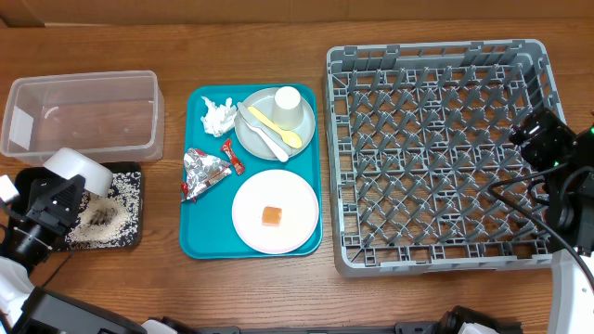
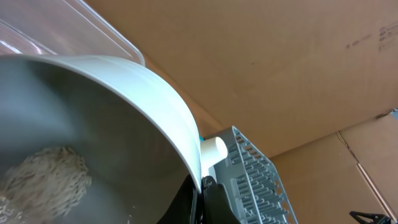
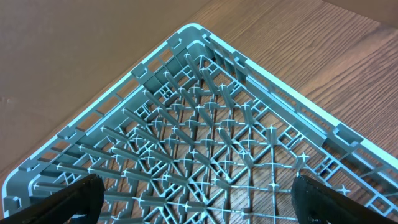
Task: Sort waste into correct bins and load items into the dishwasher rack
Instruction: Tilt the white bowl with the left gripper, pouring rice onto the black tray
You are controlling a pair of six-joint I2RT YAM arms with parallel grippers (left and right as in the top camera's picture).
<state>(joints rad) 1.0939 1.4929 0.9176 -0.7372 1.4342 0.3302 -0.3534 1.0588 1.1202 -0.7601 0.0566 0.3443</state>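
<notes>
Overhead, a brown wood-grain table (image 1: pixel 167 37) carries everything, and the wrist views show plain brown cardboard (image 2: pixel 280 62) walling it in behind. The grey dishwasher rack (image 1: pixel 436 153) holds no items and lies under the right gripper (image 3: pixel 196 199), whose fingers stand wide apart over its corner with nothing between them. A teal tray (image 1: pixel 190 213) sits between the two grippers, nearer the left one. The clear tub (image 1: pixel 83 78) lies just beyond the left gripper (image 1: pixel 63 193), which is clenched on the rim of the small white bowl (image 1: pixel 79 170), tilted over the black tray (image 1: pixel 130 169) directly beneath it. White rice grains (image 1: pixel 102 218) cover that tray, and more cling inside the bowl. On the teal tray, the pale plate (image 1: pixel 297 199) bears the orange cube (image 1: pixel 271 216); the grey plate (image 1: pixel 251 134) carries the white cup (image 1: pixel 288 107), yellow spoon (image 1: pixel 278 128) and white utensil (image 1: pixel 264 137). Beside them lie crumpled tissue (image 1: pixel 218 116), a foil wrapper (image 1: pixel 202 172) and a red packet (image 1: pixel 232 156).
</notes>
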